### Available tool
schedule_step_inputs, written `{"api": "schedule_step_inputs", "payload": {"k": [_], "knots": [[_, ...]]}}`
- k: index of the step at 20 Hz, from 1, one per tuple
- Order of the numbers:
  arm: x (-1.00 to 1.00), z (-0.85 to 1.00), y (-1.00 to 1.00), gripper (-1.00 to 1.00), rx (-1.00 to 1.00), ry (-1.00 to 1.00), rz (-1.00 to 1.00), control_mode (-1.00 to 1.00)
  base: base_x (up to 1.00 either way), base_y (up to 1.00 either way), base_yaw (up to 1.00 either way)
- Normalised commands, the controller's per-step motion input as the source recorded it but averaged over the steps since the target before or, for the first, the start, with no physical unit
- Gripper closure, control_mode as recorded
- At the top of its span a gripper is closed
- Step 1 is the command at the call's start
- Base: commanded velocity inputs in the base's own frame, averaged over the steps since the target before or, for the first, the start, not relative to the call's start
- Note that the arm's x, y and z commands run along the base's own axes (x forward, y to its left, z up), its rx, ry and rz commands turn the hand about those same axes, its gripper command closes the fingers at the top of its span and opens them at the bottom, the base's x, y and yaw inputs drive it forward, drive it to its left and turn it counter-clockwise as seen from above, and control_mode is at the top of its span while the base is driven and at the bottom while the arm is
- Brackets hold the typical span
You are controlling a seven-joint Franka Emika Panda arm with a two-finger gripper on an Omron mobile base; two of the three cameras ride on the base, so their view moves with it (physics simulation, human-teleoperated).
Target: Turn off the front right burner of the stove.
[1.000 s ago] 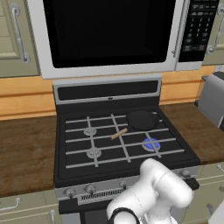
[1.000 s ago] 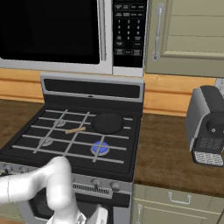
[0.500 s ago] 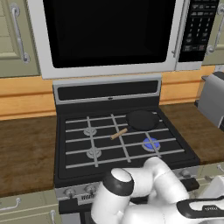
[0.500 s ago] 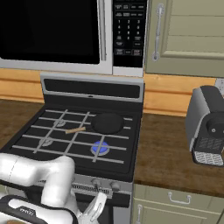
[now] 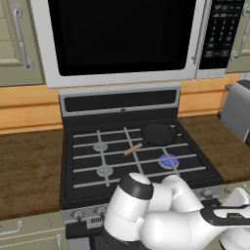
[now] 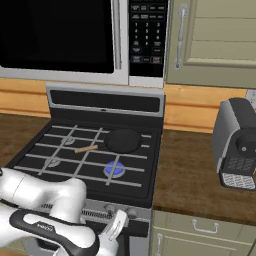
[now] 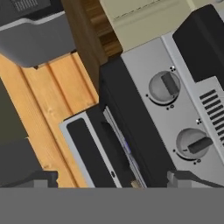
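Two knobs (image 7: 165,86) close in hand view, front right burner (image 5: 169,160) glowing blue — base views

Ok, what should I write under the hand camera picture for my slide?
Open gripper hovering near two silver knobs on the stove, beside the wooden counter.

Open room before the knob strip (image 7: 183,113) — two knobs (image 7: 164,86) jut out; a pan (image 5: 158,133) with a wooden handle sits on the grates.

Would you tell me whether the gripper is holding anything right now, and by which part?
Nothing is held: the gripper is open, its fingertips apart and short of the stove knobs.
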Motion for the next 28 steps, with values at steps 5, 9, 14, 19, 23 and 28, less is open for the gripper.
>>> {"api": "schedule_step_inputs", "payload": {"k": [5,9,14,19,23,28], "knots": [[0.11,-0.14,-0.18,-1.00,-0.03,-0.01,0.12,-1.00,0.00,0.00,0.00],[0.03,-0.40,0.00,-1.00,-0.11,0.00,0.09,-1.00,0.00,0.00,0.00],[0.00,-0.46,-0.14,-1.00,-0.08,-0.05,0.08,-1.00,0.00,0.00,0.00],[0.00,-0.13,-0.40,-1.00,0.00,-0.15,0.05,-1.00,0.00,0.00,0.00],[0.01,-0.05,-0.17,-1.00,0.00,-0.05,0.04,-1.00,0.00,0.00,0.00],[0.01,-0.13,-0.30,-1.00,0.00,-0.01,0.06,-1.00,0.00,0.00,0.00]]}}
